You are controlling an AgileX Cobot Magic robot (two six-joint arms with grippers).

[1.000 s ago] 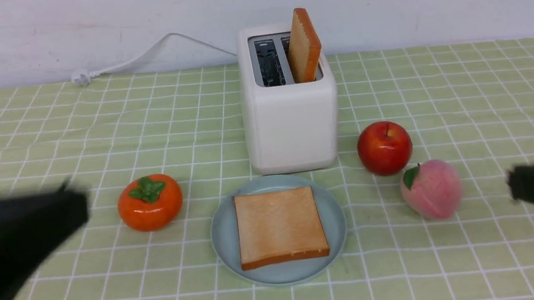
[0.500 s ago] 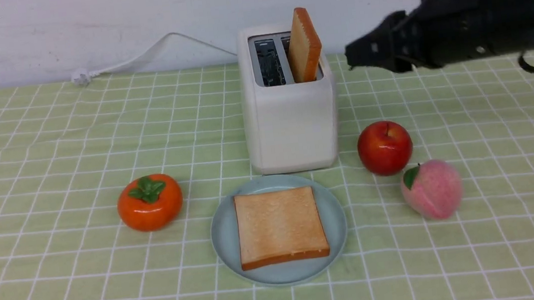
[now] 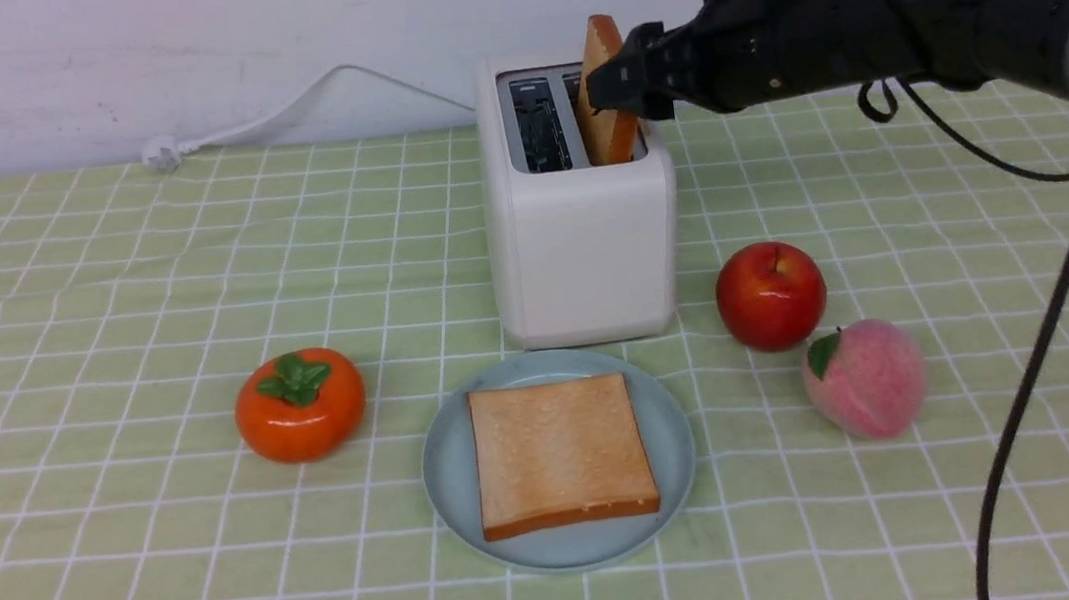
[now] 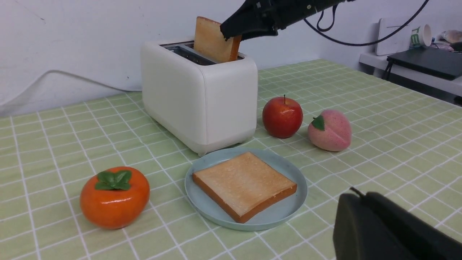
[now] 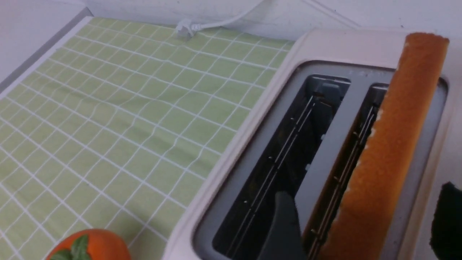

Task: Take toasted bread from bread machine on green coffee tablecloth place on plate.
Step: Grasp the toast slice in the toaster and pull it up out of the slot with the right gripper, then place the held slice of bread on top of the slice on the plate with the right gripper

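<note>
Front view: a white toaster (image 3: 585, 254) stands on the green checked cloth (image 3: 91, 290), close to the back wall.
Upright toast (image 3: 610, 138): it stands in the slot on the toaster's 3 o'clock side, leaning a little toward 3 o'clock, with its top half clear of the slot.
Other slot: bare wires and dark inside, seen from the right wrist view.
Right gripper (image 3: 606, 88): it reaches in from 3 o'clock at the height of the upright toast. Its jaws are spread wide, one on each face of the slice. One dark finger (image 5: 285, 227) hangs over the bare slot and the other sits past the far face; neither presses the bread.
Plate (image 3: 448, 471): at 6 o'clock from the toaster, its far rim just beside the toaster's base.
Flat toast (image 3: 560, 453): it lies face up on the plate, filling most of it.
Left gripper (image 4: 379, 231): only a dark bulk at the edge of the left wrist view, well apart from the plate. Its jaws are shut.
Apple (image 3: 771, 296): at 4 o'clock from the toaster.
Peach (image 3: 864, 380): at 4 o'clock from the apple, just beside it.
Orange fruit (image 3: 300, 404): at 9 o'clock from the plate, green leaves on top.
Cord (image 3: 291, 106): it runs from behind the toaster toward 9 o'clock and ends in a plug (image 3: 161, 158) on the cloth.
</note>
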